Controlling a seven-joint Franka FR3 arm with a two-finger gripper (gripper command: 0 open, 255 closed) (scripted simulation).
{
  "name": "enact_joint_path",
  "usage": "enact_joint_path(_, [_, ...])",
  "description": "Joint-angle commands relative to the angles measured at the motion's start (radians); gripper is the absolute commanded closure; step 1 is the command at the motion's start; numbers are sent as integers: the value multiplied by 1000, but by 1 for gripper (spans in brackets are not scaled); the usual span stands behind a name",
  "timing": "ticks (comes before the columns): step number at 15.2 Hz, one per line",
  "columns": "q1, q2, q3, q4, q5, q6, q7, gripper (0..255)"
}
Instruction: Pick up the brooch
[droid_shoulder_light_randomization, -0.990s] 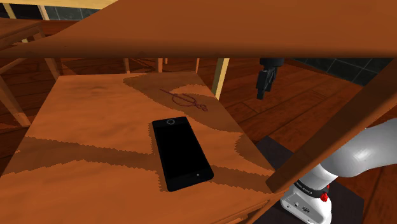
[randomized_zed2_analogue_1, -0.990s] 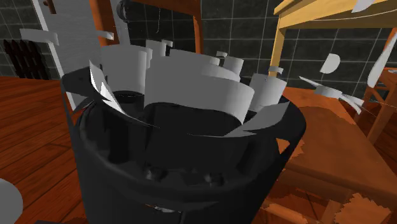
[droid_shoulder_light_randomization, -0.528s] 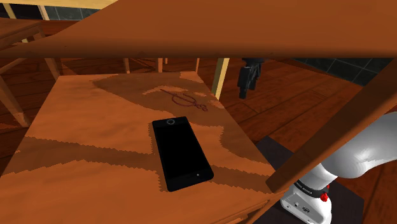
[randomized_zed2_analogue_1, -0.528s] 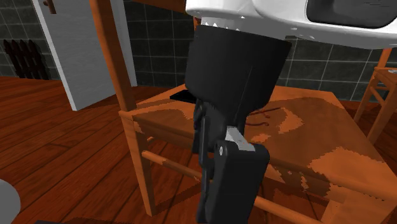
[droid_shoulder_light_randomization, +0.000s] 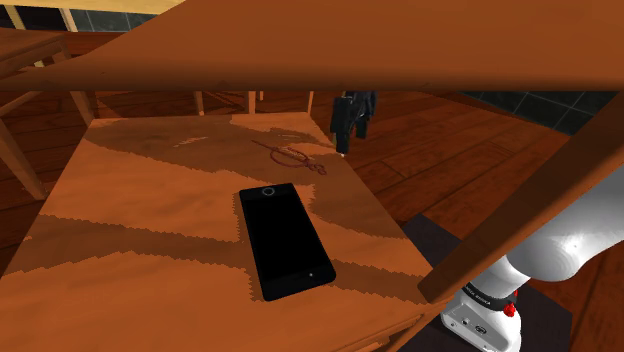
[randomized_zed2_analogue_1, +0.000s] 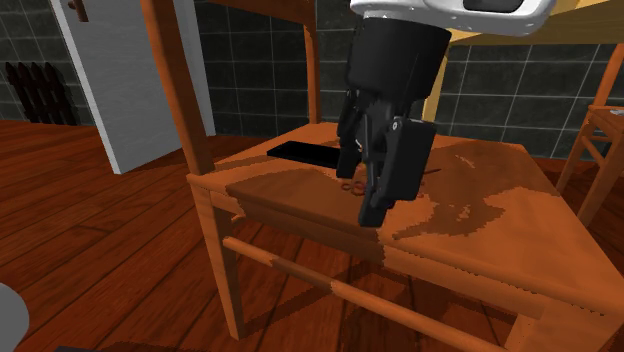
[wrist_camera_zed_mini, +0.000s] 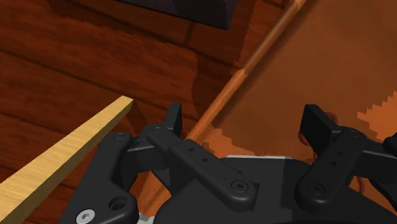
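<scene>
Brooch (droid_shoulder_light_randomization: 296, 157): thin reddish wire loops, lying flat on the wooden seat (droid_shoulder_light_randomization: 150, 210), toward its far edge in the shoulder view. It is apart from the black phone (droid_shoulder_light_randomization: 283, 238), which lies nearer the camera.

Gripper (droid_shoulder_light_randomization: 344, 142): at the seat's edge on the shoulder view's right, pointing down, just beside the brooch, not touching it. Fingers stand apart in the wrist view (wrist_camera_zed_mini: 245, 121), nothing between them.

Second exterior view: gripper (randomized_zed2_analogue_1: 358, 195) in front of the seat (randomized_zed2_analogue_1: 480, 240); brooch (randomized_zed2_analogue_1: 349, 187) partly hidden behind it; phone (randomized_zed2_analogue_1: 305, 153) further back.
</scene>
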Motion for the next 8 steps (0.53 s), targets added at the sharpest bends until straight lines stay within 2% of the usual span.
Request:
enact_joint_path(1, [12, 48, 33, 60, 6, 0, 39, 0])
enact_joint_path(6, [37, 176, 104, 214, -8, -3, 125, 0])
enact_joint_path(8, [38, 172, 105, 184, -7, 24, 121, 0])
